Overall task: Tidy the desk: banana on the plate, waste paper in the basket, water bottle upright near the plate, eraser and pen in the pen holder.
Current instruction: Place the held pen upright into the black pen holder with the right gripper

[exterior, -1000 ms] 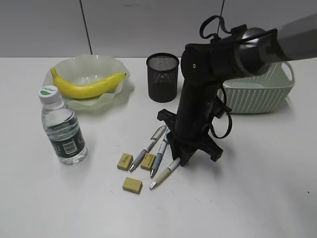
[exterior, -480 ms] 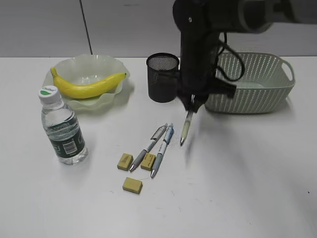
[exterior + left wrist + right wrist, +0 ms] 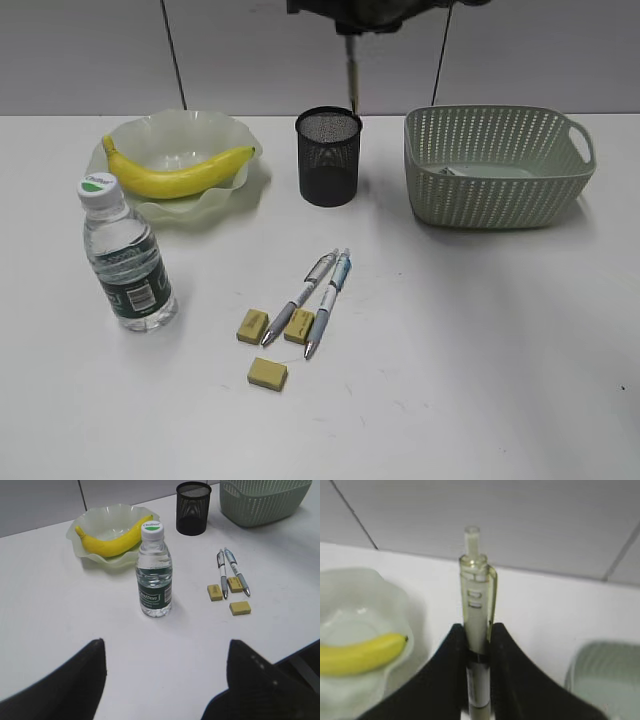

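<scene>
the step in hand is the loading of the pen holder (image 3: 328,156): the right gripper (image 3: 478,645) is clenched on a pale, clip-topped pen (image 3: 476,625), which the right wrist view shows pinched between the two black fingers (image 3: 451,672) with its push-button end standing clear of them. in the exterior view that pen (image 3: 350,85) hangs almost vertical, tip down, above the black mesh cup and seemingly over its far rim, with the gripper itself mostly cut off by the top edge of the picture. the next move, as a judgement, calls for centring the tip over the cup's mouth, lowering it inside the rim and only then letting go, since a release from this height could bounce the pen off the wire edge. the left gripper (image 3: 165,680) stands released, its two dark fingers wide apart and holding nothing, well above the white desk (image 3: 480,360). much of the tidying looks done: the banana (image 3: 175,175) lies in the ruffled green plate (image 3: 240,135), the water bottle (image 3: 122,258) stands upright just in front of that plate, and a pale scrap that may be the waste paper shows inside the perforated basket (image 3: 495,190), though it is too small to tell. two more pens (image 3: 312,300) and three tan erasers (image 3: 268,373) lie on the desk in front of the cup.
</scene>
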You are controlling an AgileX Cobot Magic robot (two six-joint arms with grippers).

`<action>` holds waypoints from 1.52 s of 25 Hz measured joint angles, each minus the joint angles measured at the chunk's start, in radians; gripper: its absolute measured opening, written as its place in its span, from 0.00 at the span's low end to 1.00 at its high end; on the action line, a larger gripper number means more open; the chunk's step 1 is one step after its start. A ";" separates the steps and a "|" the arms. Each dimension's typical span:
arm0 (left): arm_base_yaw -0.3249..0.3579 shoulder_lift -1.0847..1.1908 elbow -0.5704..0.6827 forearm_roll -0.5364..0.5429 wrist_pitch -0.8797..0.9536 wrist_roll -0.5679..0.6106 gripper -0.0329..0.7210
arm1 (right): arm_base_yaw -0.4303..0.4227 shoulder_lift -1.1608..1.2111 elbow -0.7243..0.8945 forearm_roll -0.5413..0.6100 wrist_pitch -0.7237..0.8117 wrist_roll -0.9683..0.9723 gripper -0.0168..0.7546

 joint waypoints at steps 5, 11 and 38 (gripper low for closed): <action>0.000 0.000 0.000 0.000 0.000 0.000 0.79 | -0.002 0.078 -0.002 -0.177 -0.261 -0.012 0.18; 0.000 0.000 0.000 0.000 0.000 0.000 0.79 | -0.034 0.185 -0.001 -0.237 -0.371 -0.012 0.18; 0.000 0.000 0.000 0.000 0.000 0.000 0.79 | -0.083 0.116 0.000 -0.035 -0.097 -0.281 0.79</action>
